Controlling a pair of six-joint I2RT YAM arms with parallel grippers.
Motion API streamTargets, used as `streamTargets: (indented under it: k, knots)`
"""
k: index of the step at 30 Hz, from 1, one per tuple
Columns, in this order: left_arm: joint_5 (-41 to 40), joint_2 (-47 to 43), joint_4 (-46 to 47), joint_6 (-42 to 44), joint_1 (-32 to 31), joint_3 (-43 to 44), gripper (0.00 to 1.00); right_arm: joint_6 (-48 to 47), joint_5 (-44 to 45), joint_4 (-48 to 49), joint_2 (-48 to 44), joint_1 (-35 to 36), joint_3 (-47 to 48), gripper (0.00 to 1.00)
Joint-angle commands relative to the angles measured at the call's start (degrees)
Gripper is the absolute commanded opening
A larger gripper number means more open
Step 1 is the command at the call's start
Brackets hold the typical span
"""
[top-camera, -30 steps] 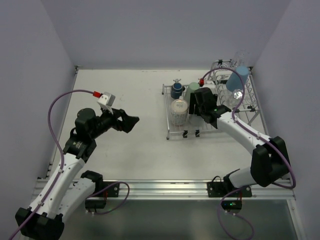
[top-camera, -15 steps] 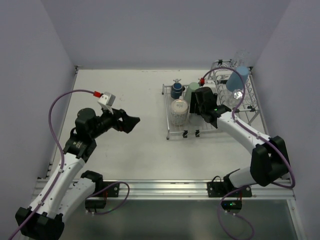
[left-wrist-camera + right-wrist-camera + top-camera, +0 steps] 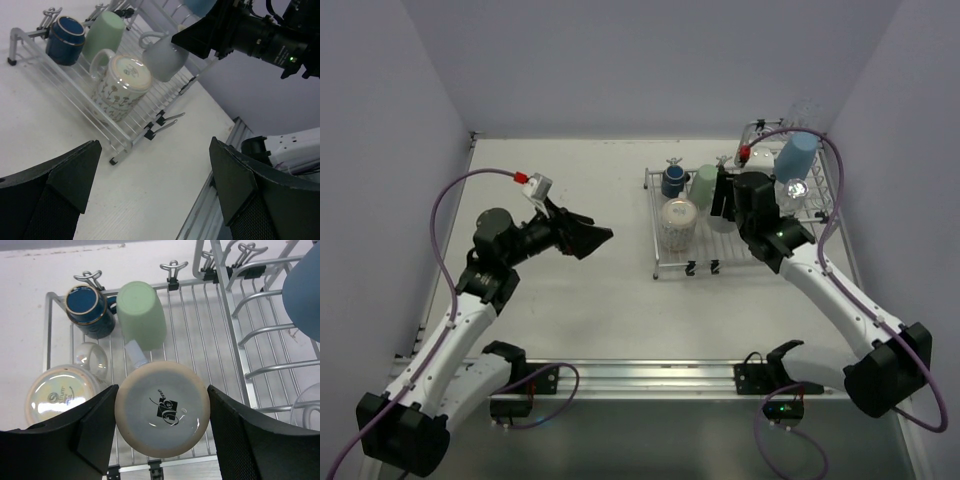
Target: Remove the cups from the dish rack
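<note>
My right gripper (image 3: 161, 412) is shut on an upturned grey handled mug (image 3: 162, 415), its logo base facing the camera, held over the flat grid of the silver dish rack (image 3: 48, 330). On the grid sit a dark blue mug (image 3: 89, 310), a pale green tumbler (image 3: 142, 315) and a floral whitish cup (image 3: 60, 396). A light blue tumbler (image 3: 306, 290) and a clear glass (image 3: 311, 407) rest in the raised plate holder. My left gripper (image 3: 588, 238) stands open left of the rack (image 3: 665, 262), holding nothing. From the left wrist, the grey mug (image 3: 162, 56) hangs above the wires.
Another clear glass (image 3: 805, 108) stands at the rack's far right corner by the wall. Bare table (image 3: 570, 180) lies left of the rack, and a strip lies in front of it. Purple cables loop over both arms. A metal rail (image 3: 650, 372) runs along the near edge.
My right arm has swung its elbow outward and the gripper has shifted slightly back and right with the grey mug. My left gripper has edged a little toward the rack.
</note>
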Motion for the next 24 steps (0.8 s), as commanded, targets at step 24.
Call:
streamTargets:
  k: [24]
  knots:
    - [-4.27,14.11,48.7,-26.66,-12.49,-3.71,0.86,22.62,-36.16,27.52,-8.37,5.3,5.58,0.25]
